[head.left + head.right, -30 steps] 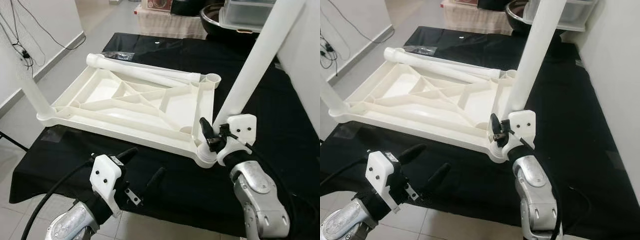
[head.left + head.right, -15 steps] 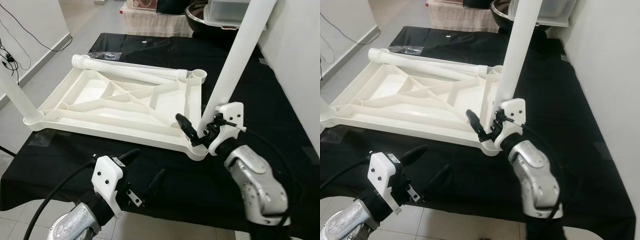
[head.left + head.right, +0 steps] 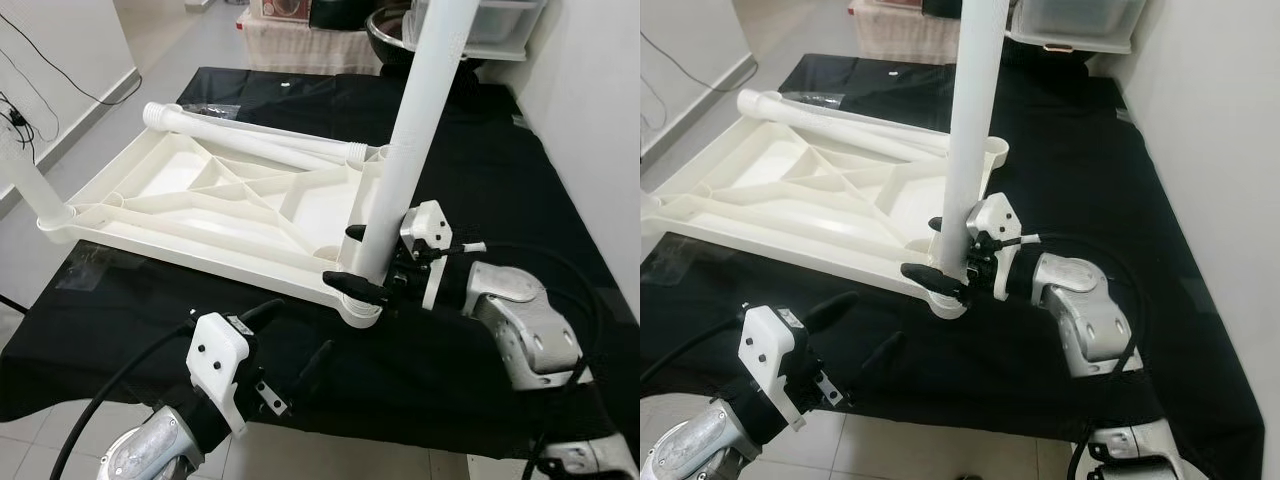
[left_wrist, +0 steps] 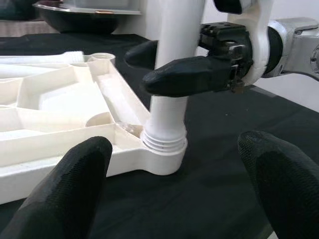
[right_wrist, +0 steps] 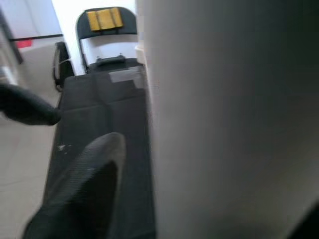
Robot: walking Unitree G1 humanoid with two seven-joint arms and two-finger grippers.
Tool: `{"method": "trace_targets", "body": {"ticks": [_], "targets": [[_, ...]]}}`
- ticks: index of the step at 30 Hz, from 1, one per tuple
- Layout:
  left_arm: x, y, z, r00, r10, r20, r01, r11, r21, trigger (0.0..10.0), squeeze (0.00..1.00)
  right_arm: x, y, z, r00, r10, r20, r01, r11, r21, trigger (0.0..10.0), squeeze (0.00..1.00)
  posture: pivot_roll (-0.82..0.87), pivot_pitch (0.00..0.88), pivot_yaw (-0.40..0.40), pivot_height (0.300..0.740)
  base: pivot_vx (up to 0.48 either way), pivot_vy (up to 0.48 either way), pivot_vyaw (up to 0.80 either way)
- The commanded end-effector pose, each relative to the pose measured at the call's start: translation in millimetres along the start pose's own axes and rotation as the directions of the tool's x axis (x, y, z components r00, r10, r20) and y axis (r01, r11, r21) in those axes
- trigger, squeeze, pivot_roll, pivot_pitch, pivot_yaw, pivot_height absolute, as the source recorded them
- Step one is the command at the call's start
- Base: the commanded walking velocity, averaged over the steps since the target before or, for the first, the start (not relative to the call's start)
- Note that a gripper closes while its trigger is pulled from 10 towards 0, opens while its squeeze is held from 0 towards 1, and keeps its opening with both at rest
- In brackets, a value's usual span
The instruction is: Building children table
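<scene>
**Upright leg between open fingers at corner socket**

Now the white plastic table leg (image 3: 415,130) is held upright in the near corner socket of the upturned white ribbed tabletop (image 3: 215,205) on the black cloth (image 3: 480,160). The right gripper (image 3: 356,258) is low around it, fingers open. The left gripper (image 3: 295,335) is held apart, spread wide and empty.

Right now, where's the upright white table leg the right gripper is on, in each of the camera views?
Left eye view: upright leg right of centre, rising from the tabletop's near corner socket.
Right eye view: centre, right gripper around its base.
Left wrist view: upper centre, above the socket.
Right wrist view: blurred white mass, right side.
Shared landmark: the corner socket.
</scene>
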State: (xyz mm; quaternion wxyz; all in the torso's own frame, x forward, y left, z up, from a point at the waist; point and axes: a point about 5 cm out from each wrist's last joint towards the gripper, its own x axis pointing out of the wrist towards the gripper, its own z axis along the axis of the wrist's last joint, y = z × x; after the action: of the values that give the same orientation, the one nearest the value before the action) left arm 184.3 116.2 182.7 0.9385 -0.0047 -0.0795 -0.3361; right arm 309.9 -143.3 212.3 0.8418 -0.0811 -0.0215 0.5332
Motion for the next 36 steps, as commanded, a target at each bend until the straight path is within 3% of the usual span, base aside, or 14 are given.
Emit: {"method": "trace_targets", "body": {"ticks": [1, 10, 11, 13, 15, 16, 17, 18, 19, 20, 26, 33, 34, 36], "targets": [[-2.6, 0.5, -1.8, 1.0, -0.002, -0.022, 0.002, 1.0, -0.002, 10.0, 0.0, 1.8, 3.8, -3.6, 0.999, 0.053, 0.004, -0.053, 0.998, 0.027, 0.0, 0.0, 0.12, 0.18, -0.063, 0.74, 0.0, 0.0, 0.0], [-1.8, -0.5, -2.4, 1.0, -0.007, -0.022, 0.007, 1.0, -0.007, 10.0, 0.0, -13.6, 6.2, -21.9, 0.997, -0.073, -0.023, 0.075, 0.996, 0.058, 0.0, 0.0, 0.1, 0.182, -0.062, 0.74, 0.0, 0.0, 0.0], [-2.0, -0.3, -2.5, 1.0, -0.006, -0.022, 0.006, 1.0, -0.008, 10.0, 0.0, -17.1, 6.6, -26.4, 0.986, -0.161, -0.045, 0.164, 0.984, 0.072, 0.0, 0.0, 0.1, 0.183, -0.064, 0.74, 0.0, 0.0, 0.0], [-2.4, 0.0, -2.4, 1.0, -0.007, -0.022, 0.006, 1.0, -0.008, 10.0, 0.0, -28.1, 2.2, -39.2, 0.89, -0.437, -0.129, 0.45, 0.887, 0.103, 0.0, 0.0, 0.1, 0.185, -0.066, 0.74, 0.0, 0.0, 0.0], [-2.6, 0.1, -2.4, 1.0, -0.007, -0.022, 0.006, 1.0, -0.008, 10.0, 0.0, -31.6, 1.2, -42.5, 0.852, -0.5, -0.154, 0.518, 0.849, 0.105, 0.0, 0.0, 0.1, 0.185, -0.066, 0.74, 0.0, 0.0, 0.0], [-2.7, 0.4, -2.5, 1.0, -0.007, -0.022, 0.007, 1.0, -0.009, 10.0, 0.0, -60.1, -0.4, -55.8, 0.609, -0.747, -0.268, 0.784, 0.618, 0.057, 0.0, 0.0, 0.09, 0.185, -0.064, 0.74, 0.0, 0.0, 0.0], [-2.5, 0.3, -2.4, 1.0, -0.009, -0.022, 0.009, 1.0, -0.009, 10.0, 0.0, -84.6, 10.4, -62.9, 0.431, -0.842, -0.323, 0.883, 0.467, -0.04, 0.0, 0.0, 0.1, 0.193, -0.063, 0.74, 0.0, 0.0, 0.0], [-2.5, 0.3, -2.4, 1.0, -0.009, -0.022, 0.009, 1.0, -0.009, 10.0, 0.0, -84.6, 10.4, -62.9, 0.431, -0.842, -0.323, 0.883, 0.467, -0.04, 0.0, 0.0, 0.1, 0.193, -0.063, 0.74, 0.0, 0.0, 0.0], [-2.3, 0.2, -2.3, 1.0, -0.01, -0.022, 0.01, 1.0, -0.01, 10.0, 0.0, -102.2, 19.7, -65.9, 0.302, -0.888, -0.347, 0.925, 0.36, -0.117, 0.0, 0.0, 0.1, 0.193, -0.063, 0.74, 0.0, 0.0, 0.0], [-2.4, 0.3, -2.3, 1.0, -0.012, -0.021, 0.011, 1.0, -0.013, 10.0, 0.0, -115.0, 26.5, -67.7, 0.22, -0.904, -0.366, 0.945, 0.29, -0.149, 0.0, 0.0, 0.09, 0.194, -0.062, 0.74, 0.0, 0.0, 0.0], [-2.1, 0.2, -2.2, 1.0, -0.011, -0.018, 0.01, 1.0, -0.019, 10.0, 0.0, -114.4, 13.8, -52.9, 0.206, -0.929, -0.309, 0.953, 0.262, -0.15, 0.0, 0.0, 0.08, 0.193, -0.059, 0.74, 0.0, 0.0, 0.0], [-1.5, 0.2, -1.9, 1.0, -0.009, -0.016, 0.008, 1.0, -0.02, 10.0, 0.0, -73.7, 0.7, -36.8, 0.293, -0.924, -0.245, 0.944, 0.32, -0.078, 0.0, 0.0, 0.08, 0.19, -0.061, 0.74, 0.0, 0.0, 0.0], [-1.5, 0.1, -2.0, 1.0, -0.009, -0.016, 0.009, 1.0, -0.02, 10.0, 0.0, -61.9, 2.9, -32.8, 0.344, -0.909, -0.234, 0.928, 0.368, -0.064, 10.0, 0.0, 0.08, 0.191, -0.061, 0.74, 0.0, 0.0, 0.0], [-1.5, 0.1, -2.0, 1.0, -0.009, -0.016, 0.009, 1.0, -0.02, 10.0, 0.0, -54.2, 4.8, -29.9, 0.38, -0.897, -0.225, 0.915, 0.401, -0.055, 10.0, 0.0, 0.08, 0.191, -0.061, 0.74, 0.0, 0.0, 0.0]]}}
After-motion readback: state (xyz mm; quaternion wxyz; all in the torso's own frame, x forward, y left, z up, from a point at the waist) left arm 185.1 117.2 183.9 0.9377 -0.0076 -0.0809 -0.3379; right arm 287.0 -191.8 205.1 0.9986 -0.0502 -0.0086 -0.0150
